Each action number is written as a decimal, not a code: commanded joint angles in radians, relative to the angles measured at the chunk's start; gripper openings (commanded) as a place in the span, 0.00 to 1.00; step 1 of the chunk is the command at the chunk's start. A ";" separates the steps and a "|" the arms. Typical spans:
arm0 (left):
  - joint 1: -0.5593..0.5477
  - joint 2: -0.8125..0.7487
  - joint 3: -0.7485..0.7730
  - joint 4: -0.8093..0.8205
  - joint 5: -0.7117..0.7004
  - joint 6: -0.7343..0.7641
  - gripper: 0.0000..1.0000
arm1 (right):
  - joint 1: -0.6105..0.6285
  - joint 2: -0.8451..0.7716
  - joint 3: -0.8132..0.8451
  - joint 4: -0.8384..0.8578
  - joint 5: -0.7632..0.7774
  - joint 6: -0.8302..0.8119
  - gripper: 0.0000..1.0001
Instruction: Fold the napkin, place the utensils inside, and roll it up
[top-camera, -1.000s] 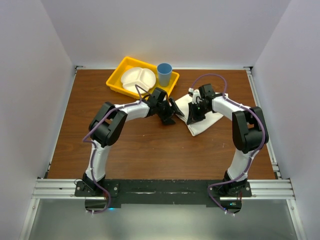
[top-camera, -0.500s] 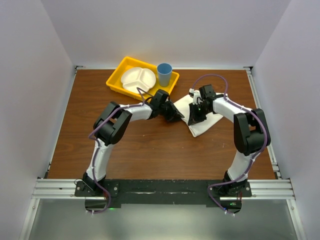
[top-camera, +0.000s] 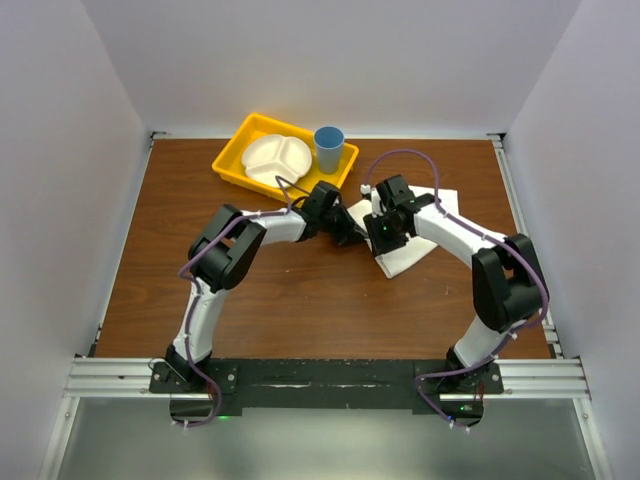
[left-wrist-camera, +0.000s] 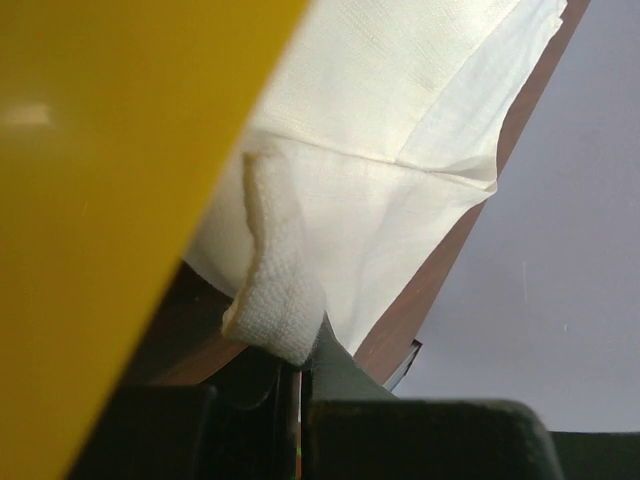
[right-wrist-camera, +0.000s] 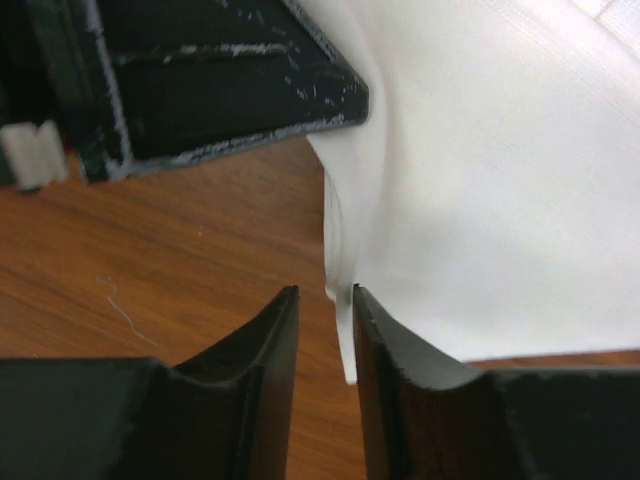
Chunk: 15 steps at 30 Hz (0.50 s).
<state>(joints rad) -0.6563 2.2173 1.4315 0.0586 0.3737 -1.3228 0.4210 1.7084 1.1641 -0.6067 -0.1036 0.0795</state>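
Right jaws now turned, narrow astride napkin; left jaws tight on corner.

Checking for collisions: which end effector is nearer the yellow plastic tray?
Left. The left end effector pinches the white cloth napkin just off the near corner of the yellow plastic tray; the right end effector is farther right, at the napkin's edge.
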 joint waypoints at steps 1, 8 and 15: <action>-0.040 -0.045 -0.057 0.007 0.062 0.013 0.00 | 0.047 -0.085 -0.009 -0.039 0.102 -0.021 0.43; -0.051 -0.097 -0.143 0.037 0.079 0.000 0.00 | 0.130 -0.118 -0.058 0.010 0.206 -0.020 0.54; -0.049 -0.165 -0.235 0.067 0.113 -0.001 0.00 | 0.240 -0.093 -0.070 0.036 0.311 -0.020 0.58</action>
<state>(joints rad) -0.6815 2.1159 1.2537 0.1352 0.3996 -1.3163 0.6052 1.6222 1.0935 -0.6102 0.1139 0.0669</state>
